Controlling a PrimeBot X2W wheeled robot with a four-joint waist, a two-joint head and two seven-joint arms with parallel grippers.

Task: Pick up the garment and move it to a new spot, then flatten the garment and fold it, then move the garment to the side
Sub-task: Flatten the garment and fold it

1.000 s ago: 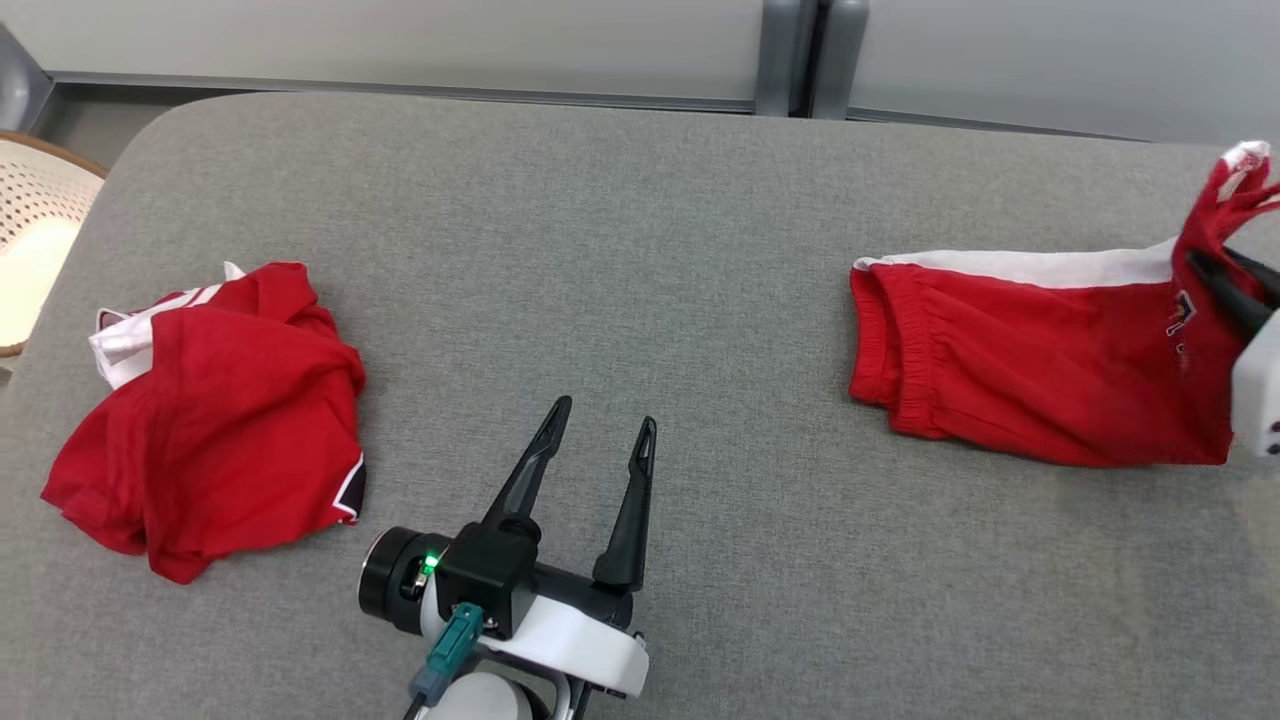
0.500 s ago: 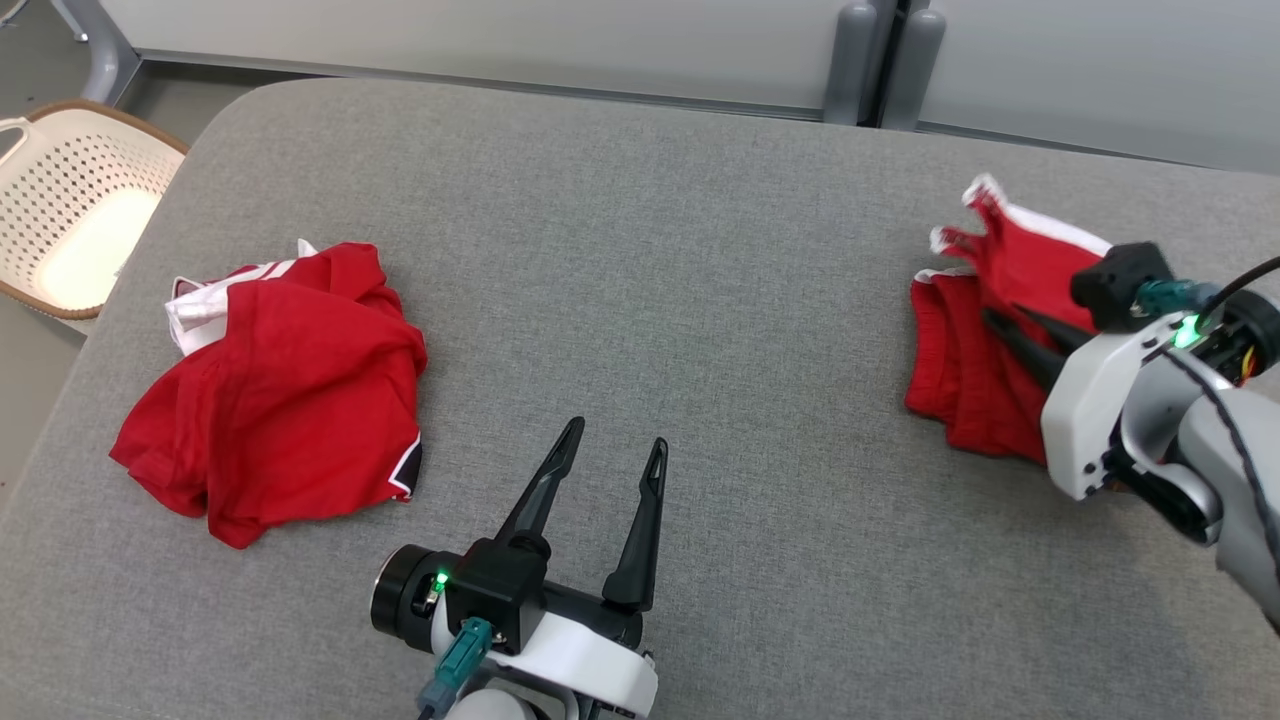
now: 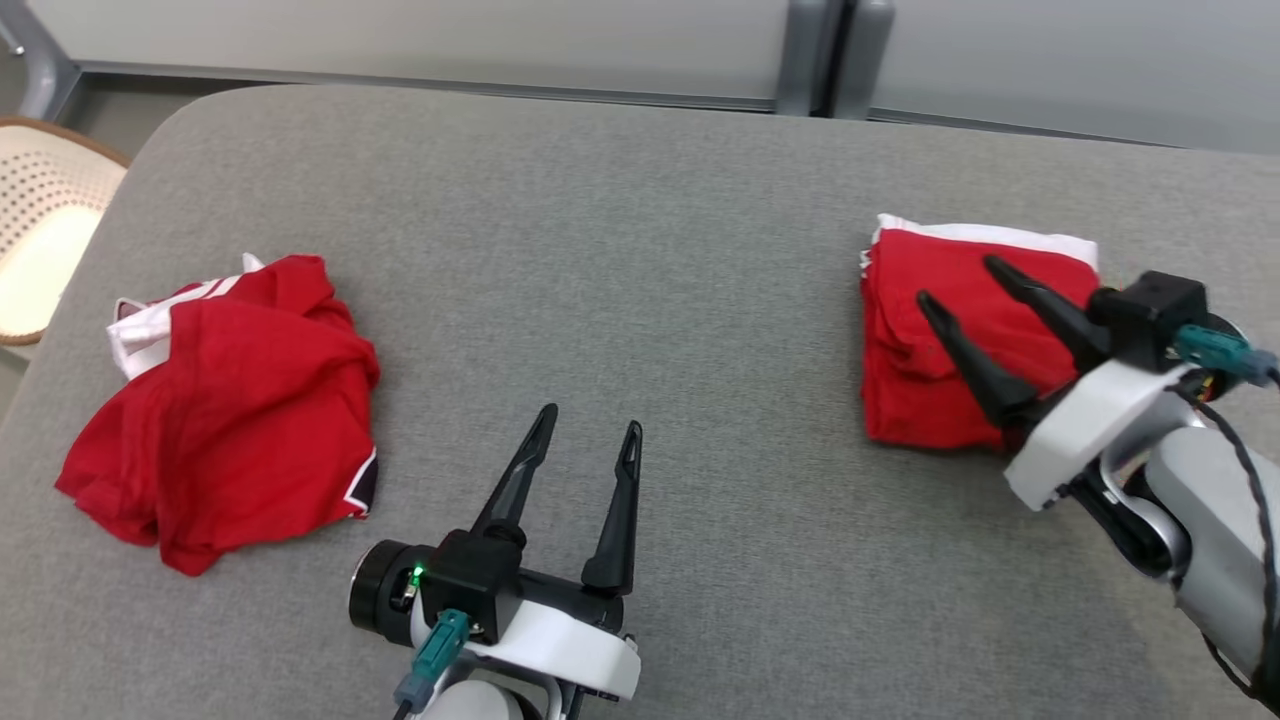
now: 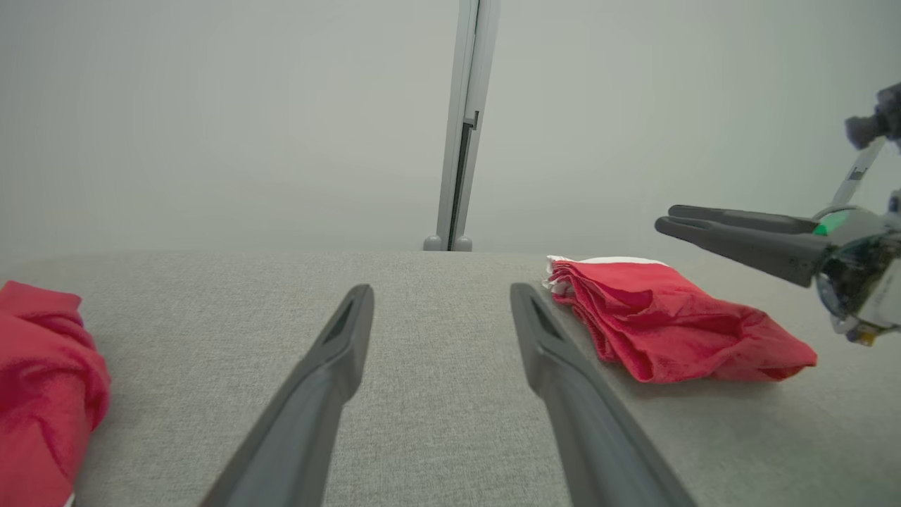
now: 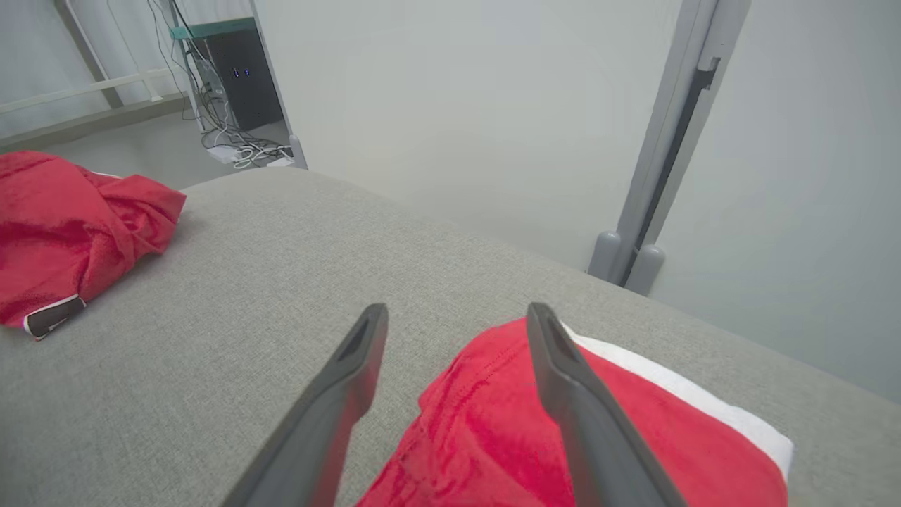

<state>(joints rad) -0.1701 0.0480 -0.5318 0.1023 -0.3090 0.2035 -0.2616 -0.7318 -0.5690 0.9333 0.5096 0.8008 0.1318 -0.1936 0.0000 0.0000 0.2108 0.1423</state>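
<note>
A red garment (image 3: 900, 390) with a white band lies folded into a compact rectangle at the right of the grey padded surface (image 3: 620, 250). My right gripper (image 3: 954, 279) hovers just over it, open, holding nothing. In the right wrist view the open right gripper (image 5: 457, 308) straddles the garment's (image 5: 493, 422) left edge. My left gripper (image 3: 590, 417) rests open and empty at the front middle, well apart from the cloth. The left wrist view looks between the left gripper's (image 4: 442, 289) fingers, with the folded garment (image 4: 662, 317) to their right and the right gripper (image 4: 665, 217) above it.
A second red garment (image 3: 230, 400) lies crumpled at the left (image 4: 42, 352) (image 5: 63, 239). A pale perforated basket (image 3: 40, 230) stands on the floor beyond the left edge. A grey wall with a post runs along the far side.
My right gripper has opened and let go of the garment. It had carried one end leftward over the rest, and the garment now lies folded. The head camera has shifted meanwhile.
</note>
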